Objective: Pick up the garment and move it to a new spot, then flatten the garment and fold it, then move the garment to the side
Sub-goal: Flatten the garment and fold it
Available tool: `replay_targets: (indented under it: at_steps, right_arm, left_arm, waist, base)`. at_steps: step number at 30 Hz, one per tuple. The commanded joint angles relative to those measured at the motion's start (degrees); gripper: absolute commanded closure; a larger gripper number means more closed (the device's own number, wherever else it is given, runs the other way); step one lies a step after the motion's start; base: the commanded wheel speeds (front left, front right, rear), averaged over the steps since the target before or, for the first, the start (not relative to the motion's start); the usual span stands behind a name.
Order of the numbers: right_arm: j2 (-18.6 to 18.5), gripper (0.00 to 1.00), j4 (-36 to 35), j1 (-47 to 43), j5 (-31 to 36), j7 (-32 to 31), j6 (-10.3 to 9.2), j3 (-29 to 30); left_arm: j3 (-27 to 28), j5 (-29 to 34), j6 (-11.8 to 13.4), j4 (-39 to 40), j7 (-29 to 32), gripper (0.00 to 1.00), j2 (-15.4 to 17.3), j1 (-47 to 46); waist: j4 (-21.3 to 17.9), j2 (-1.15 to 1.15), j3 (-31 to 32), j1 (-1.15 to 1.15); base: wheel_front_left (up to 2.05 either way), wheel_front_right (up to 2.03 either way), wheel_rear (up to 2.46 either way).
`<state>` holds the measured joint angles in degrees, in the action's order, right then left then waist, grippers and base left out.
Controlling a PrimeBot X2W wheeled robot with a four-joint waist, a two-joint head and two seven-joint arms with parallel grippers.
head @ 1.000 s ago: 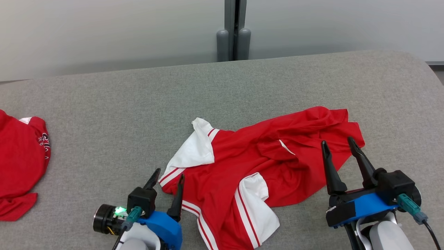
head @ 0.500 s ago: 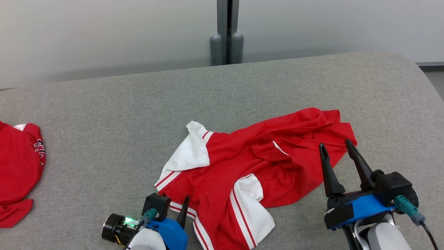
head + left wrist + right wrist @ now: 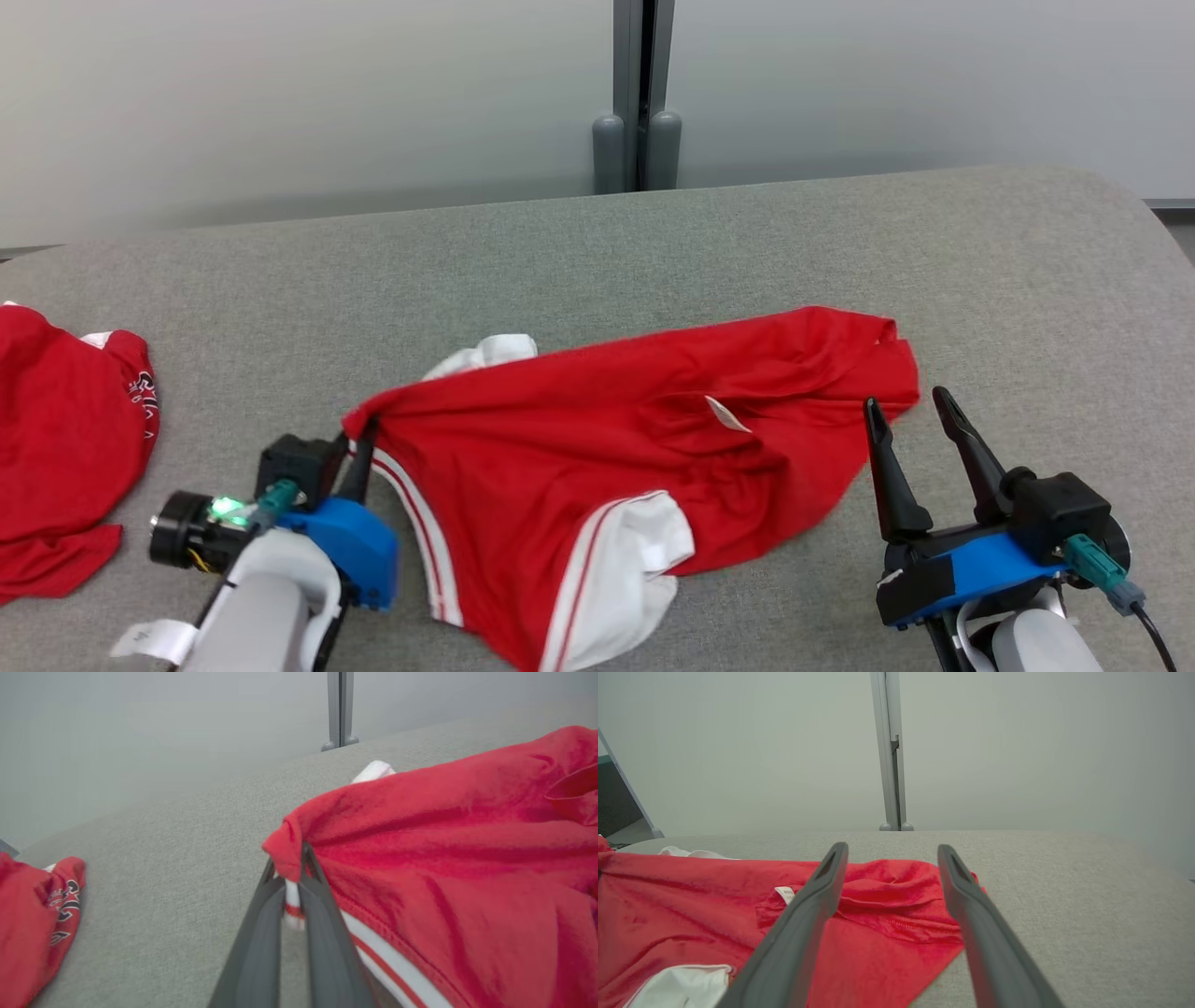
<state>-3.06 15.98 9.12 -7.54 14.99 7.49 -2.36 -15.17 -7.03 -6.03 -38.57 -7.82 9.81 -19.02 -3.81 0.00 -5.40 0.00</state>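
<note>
- Lower left of frame: left gripper [image 3: 364,439], blue-bodied, its dark fingers pinched tight on the left corner of the jersey [image 3: 597,429], beside a red-and-white striped hem.
- Lower right: right gripper [image 3: 904,399], fingers spread wide and holding nothing. Its tips point at the jersey's right end, which lies just beyond them. This arm is the nearer to that free end, so the second grasp looks to be its job.
- Centre: the jersey itself, a thin red knit with white sleeve panels and a small white label [image 3: 724,413]. Its long axis runs left to right. The cloth is drawn into a ridge from the pinched corner, and the rest lies rumpled on the table [image 3: 560,252], which has a grey woven covering and a rounded edge.
- Far left edge: second red garment [image 3: 65,448], crumpled, with printed lettering, well apart from the jersey.
- Top centre: grey post [image 3: 637,93] between pale wall panels.
</note>
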Motion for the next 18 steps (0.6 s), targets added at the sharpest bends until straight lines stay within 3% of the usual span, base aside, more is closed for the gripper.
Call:
replay_targets:
  at_steps: [1, 10, 18]
  right_arm:
    - [-0.03, 0.0, 0.25, -0.4, -0.08, 0.29, 0.01, -0.21]
    - [-0.54, 0.0, 0.87, 1.16, -0.44, 0.29, 0.01, -0.37]
    - [-0.42, 0.0, 1.46, 2.35, -0.94, 0.29, 0.01, -0.15]
  left_arm:
    - [0.79, -0.28, 0.15, 0.81, 0.12, 1.0, 1.47, -2.19]
    - [2.77, -0.64, -0.38, 4.55, 2.52, 1.0, 8.59, -10.01]
    - [3.18, -1.88, -0.72, 0.71, 1.46, 1.0, 10.76, -13.85]
  waist:
    - [0.01, 0.0, -0.11, 0.0]
    - [-2.77, 0.0, -1.87, 0.0]
    - [-5.92, 0.0, -3.78, 0.0]
  base:
    - [0.0, 0.0, 0.0]
    - [0.0, 0.0, 0.0]
    - [0.0, 0.0, 0.0]
